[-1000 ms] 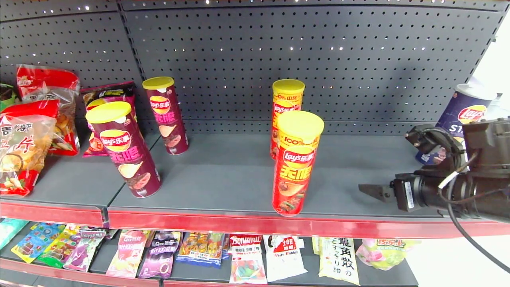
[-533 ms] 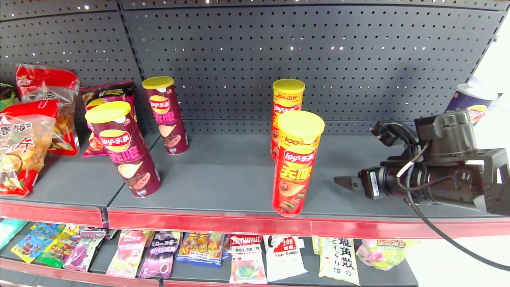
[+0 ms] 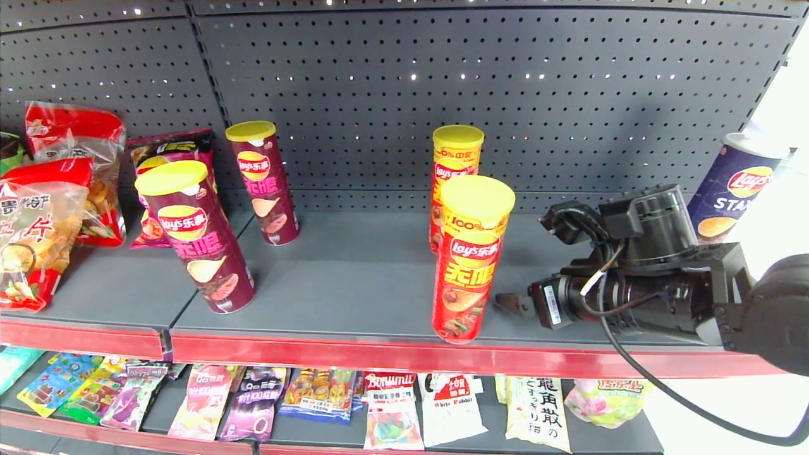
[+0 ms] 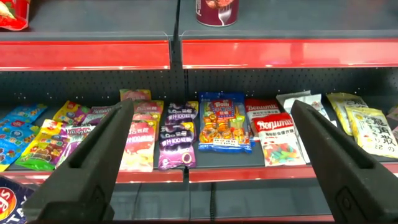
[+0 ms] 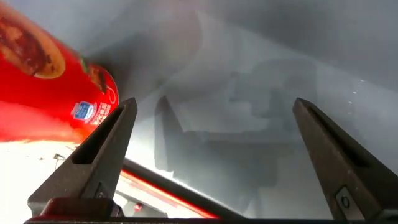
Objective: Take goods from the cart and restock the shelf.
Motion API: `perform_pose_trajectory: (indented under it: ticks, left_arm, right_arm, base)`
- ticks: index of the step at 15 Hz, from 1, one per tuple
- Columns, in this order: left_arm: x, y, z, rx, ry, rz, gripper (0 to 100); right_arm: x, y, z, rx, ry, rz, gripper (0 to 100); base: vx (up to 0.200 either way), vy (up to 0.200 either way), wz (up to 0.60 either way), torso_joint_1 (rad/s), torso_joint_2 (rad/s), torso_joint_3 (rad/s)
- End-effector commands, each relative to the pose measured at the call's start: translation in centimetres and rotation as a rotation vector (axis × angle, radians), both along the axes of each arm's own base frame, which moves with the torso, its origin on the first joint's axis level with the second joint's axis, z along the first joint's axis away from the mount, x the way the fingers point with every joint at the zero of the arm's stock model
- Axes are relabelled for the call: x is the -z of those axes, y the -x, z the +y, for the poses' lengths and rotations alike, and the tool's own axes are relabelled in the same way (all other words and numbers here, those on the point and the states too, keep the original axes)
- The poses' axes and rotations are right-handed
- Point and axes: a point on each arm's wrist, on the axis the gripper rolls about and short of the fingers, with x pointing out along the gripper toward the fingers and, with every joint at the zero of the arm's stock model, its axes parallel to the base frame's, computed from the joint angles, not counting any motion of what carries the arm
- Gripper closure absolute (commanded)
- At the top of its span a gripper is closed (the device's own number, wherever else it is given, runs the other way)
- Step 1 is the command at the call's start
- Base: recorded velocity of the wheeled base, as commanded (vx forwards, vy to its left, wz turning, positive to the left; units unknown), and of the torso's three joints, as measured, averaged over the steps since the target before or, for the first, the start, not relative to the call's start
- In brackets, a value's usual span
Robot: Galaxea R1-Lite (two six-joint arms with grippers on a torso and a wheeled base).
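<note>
Two red chip cans stand mid-shelf, one at the front edge and one behind it. My right gripper lies low over the grey shelf, just right of the front red can. In the right wrist view it is open, with nothing between its fingers and that can off to one side. A blue chip can stands at the shelf's far right, behind the arm. My left gripper is open and empty, facing the lower shelf.
Two maroon cans stand left of centre, with chip bags at the far left. Flat snack packets line the lower shelf. A red lip edges the shelf front. Bare shelf lies between the can groups.
My right arm has slid left along the shelf toward the front red can, uncovering the blue can behind it. The cans have stayed in place.
</note>
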Motion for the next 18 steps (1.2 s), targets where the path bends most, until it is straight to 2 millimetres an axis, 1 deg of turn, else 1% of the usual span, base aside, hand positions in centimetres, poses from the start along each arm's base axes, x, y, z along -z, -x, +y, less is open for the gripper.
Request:
perform_pose_trajectory:
  ticks: [1, 5, 9, 15, 18]
  left_arm:
    - [0.0, 0.0, 0.0, 0.001, 0.000, 0.001, 0]
    - [0.0, 0.0, 0.0, -0.001, 0.000, 0.001, 0]
    - [0.0, 0.0, 0.0, -0.001, 0.000, 0.001, 0]
    - [0.0, 0.0, 0.0, -0.001, 0.000, 0.001, 0]
    - [0.0, 0.0, 0.0, -0.001, 0.000, 0.003, 0]
  right_arm:
    - [0.3, -0.2, 0.6, -0.014, 0.006, 0.008, 0]
    - [0.6, -0.2, 0.8, -0.019, 0.012, 0.016, 0]
    - [0.7, 0.4, 1.2, -0.011, 0.036, 0.008, 0]
    - [0.9, 0.6, 1.3, -0.014, 0.042, 0.011, 0]
    - [1.0, 0.8, 1.7, -0.030, 0.046, 0.015, 0]
  base:
    - [0.000, 0.000, 0.00, 0.000, 0.00, 0.000]
    - [0.000, 0.000, 0.00, 0.000, 0.00, 0.000]
    - [0.000, 0.000, 0.00, 0.000, 0.00, 0.000]
    - [0.000, 0.000, 0.00, 0.000, 0.00, 0.000]
    - [0.000, 0.000, 0.00, 0.000, 0.00, 0.000]
